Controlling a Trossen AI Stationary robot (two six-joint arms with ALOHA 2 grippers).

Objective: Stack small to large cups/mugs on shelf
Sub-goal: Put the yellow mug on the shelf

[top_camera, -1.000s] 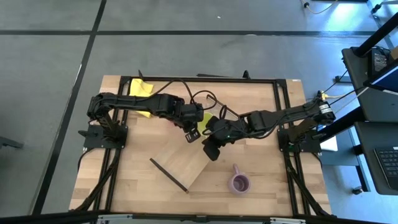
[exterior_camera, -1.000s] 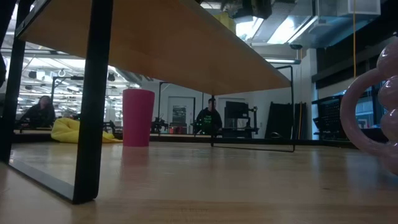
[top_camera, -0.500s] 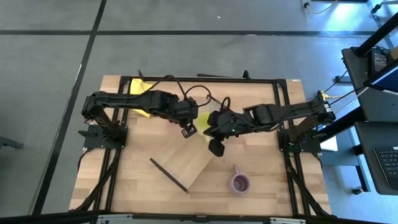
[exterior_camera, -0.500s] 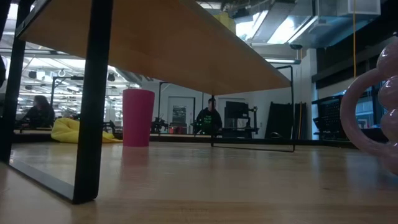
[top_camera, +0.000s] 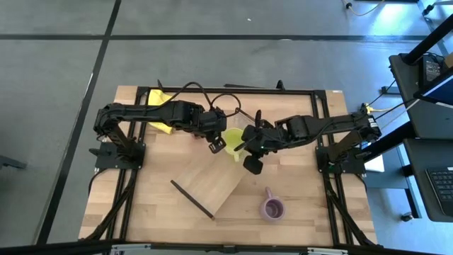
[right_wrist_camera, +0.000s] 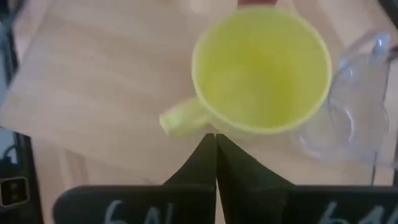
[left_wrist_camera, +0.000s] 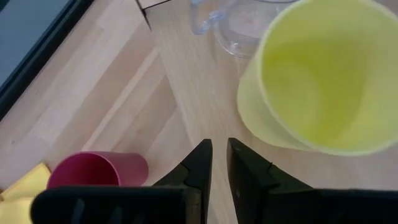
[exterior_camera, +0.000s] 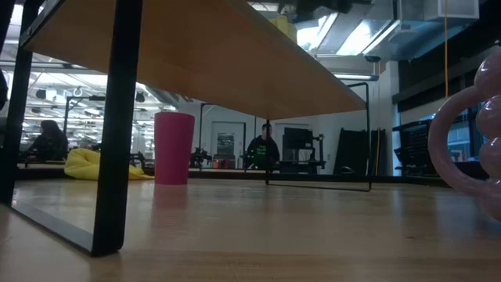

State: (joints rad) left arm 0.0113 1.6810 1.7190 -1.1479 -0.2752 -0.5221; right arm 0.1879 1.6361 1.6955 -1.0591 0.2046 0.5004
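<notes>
The lime-yellow mug stands upright on the far right end of the raised light-wood shelf, its handle sticking out sideways. My left gripper hovers slightly open above the gap between this mug and the dark red tumbler. My right gripper hangs shut over the mug's right side, pointing down at it. The tumbler stands on the table beyond the shelf. The lilac mug stands on the table near the front right.
A clear handled cup stands right beside the yellow mug. A yellow cloth lies at the far left corner. The shelf's dark leg frames stand on the table. A black frame rims the table.
Both grippers have risen a little and drawn apart from over the yellow mug, the left toward the far edge, the right toward the right edge while rolling about its own line. The mug, mostly covered before, now shows between them and has stayed where it was.
</notes>
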